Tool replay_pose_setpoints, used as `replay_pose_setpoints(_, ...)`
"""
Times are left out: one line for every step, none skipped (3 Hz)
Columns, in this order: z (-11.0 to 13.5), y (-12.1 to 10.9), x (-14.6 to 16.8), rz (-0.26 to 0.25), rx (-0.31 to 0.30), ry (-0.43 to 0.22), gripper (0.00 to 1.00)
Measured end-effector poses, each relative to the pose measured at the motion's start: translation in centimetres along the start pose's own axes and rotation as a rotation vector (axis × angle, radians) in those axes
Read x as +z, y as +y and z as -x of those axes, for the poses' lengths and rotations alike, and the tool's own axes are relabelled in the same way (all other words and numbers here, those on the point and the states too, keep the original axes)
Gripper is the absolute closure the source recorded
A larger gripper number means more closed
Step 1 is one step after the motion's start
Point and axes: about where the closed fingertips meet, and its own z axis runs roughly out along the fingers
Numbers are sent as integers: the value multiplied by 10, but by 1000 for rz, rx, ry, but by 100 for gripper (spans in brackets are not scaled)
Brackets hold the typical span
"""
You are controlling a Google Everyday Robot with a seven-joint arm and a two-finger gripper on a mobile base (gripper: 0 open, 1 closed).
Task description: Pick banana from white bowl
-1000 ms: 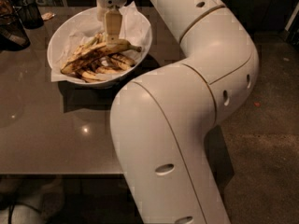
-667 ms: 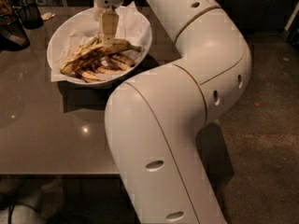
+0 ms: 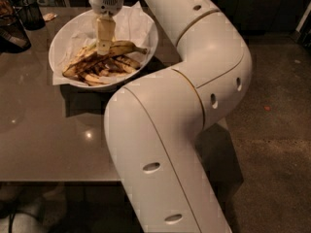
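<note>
The white bowl [image 3: 55, 50], lined with crumpled white paper, stands on the table at the upper left. The banana [image 3: 124, 46], long, curved and yellow with brown streaks, lies across the bowl on top of shorter browned banana pieces [image 3: 99, 74]; its stem tip points right. My gripper [image 3: 103, 46] hangs at a slight tilt from the wrist into the bowl and reaches the banana near its middle. It hides part of the banana there.
My large white arm [image 3: 194, 91] bends across the right side of the table [image 3: 43, 135] and fills the foreground. A dark wire cup [image 3: 30, 12] and another dark object [image 3: 10, 33] stand at the far left. Dark floor [image 3: 277, 130] lies to the right.
My gripper has moved a little to the left and lower into the bowl, onto the banana. The arm's elbow has shifted left with it. The bowl has not moved.
</note>
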Motion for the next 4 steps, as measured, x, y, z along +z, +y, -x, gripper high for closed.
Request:
replay_pose_setpoints(3, 6, 7, 35, 37, -28, 29)
replay_pose_setpoints(4, 12, 15, 68, 62, -47, 30)
replay_pose_setpoints(5, 16, 23, 94, 70, -57, 31)
replay_pose_setpoints(5, 18, 30, 115, 72, -62, 32)
